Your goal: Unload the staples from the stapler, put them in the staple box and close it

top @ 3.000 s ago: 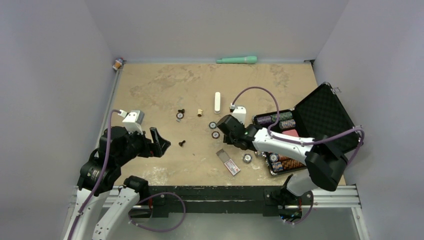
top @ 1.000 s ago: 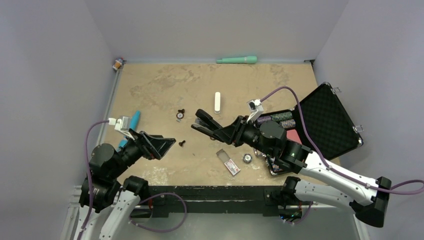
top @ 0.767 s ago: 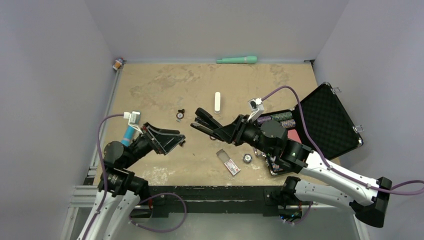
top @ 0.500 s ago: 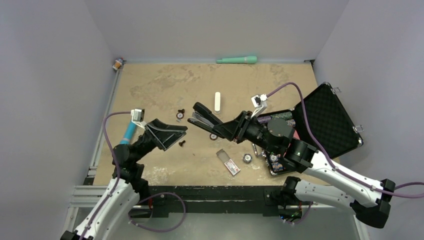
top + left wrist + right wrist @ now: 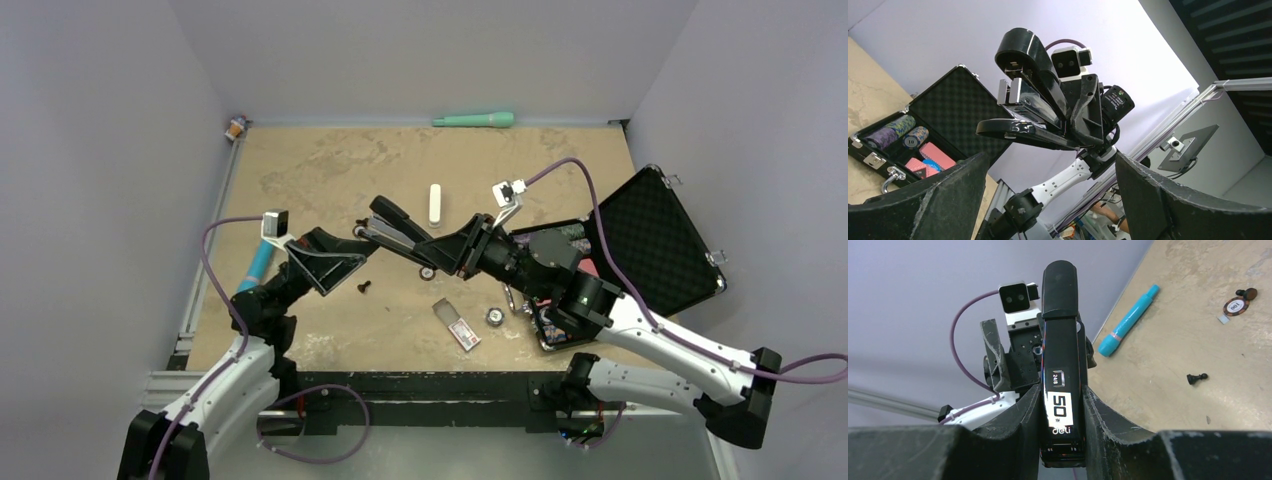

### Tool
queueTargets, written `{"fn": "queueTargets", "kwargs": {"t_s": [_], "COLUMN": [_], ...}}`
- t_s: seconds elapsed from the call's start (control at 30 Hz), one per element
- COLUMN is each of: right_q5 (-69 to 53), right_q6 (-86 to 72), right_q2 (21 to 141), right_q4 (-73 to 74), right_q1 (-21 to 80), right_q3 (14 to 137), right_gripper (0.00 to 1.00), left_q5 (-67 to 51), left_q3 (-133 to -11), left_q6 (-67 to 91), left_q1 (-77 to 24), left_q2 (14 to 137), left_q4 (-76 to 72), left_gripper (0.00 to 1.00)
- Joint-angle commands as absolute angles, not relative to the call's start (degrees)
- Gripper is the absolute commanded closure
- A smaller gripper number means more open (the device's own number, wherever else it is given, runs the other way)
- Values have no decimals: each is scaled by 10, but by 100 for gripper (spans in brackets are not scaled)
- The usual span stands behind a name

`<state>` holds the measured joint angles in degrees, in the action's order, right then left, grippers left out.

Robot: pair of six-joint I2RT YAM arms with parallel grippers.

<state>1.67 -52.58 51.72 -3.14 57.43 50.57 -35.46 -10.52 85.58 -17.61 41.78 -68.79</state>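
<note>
**Top external.** The right gripper (image 5: 447,250) clamps the rear end of the stapler (image 5: 398,222) and holds it in the air above the table (image 5: 300,170). The nose points at the left gripper (image 5: 338,262), which is spread wide and empty, just beside it. If the left jaws close off-centre, the stapler may twist in the grip or drop.

**Left wrist.** The stapler lies beyond the tips of the spread fingers (image 5: 933,195) without touching them. Its black top arm is hinged up over a silvery magazine and base. Staples cannot be made out, but any inside could spill.

**Right wrist.** Partly closed fingers (image 5: 1015,415) press both flanks of the slim black, white-labelled body. Only the rear is gripped, so a pull at the nose may cause slippage.
</note>
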Motion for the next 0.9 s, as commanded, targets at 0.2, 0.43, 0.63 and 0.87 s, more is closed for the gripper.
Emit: {"fn": "queueTargets", "kwargs": {"t_s": [0.2, 0.43, 0.63, 0.87], "right_q5": [-17, -15, -10, -11], "right_q6": [-552, -557, -566, -572], "right_q2": [541, 555, 570, 582], "right_q4": [-158, -170, -194, -212], "right_q1": [578, 583, 589, 595], "right_q3": [543, 545, 540, 536], "right_gripper": [100, 100, 100, 100], "left_q5": [-341, -327, -319, -317], "left_q3": [-112, -112, -117, -120], "left_q6": [853, 847, 845, 841], "left_q1": [-172, -173, -174, -174], "left_q2": [412, 414, 414, 411], "left_q4": [-769, -767, -765, -755], "left_gripper": [0, 0, 1, 6]}}
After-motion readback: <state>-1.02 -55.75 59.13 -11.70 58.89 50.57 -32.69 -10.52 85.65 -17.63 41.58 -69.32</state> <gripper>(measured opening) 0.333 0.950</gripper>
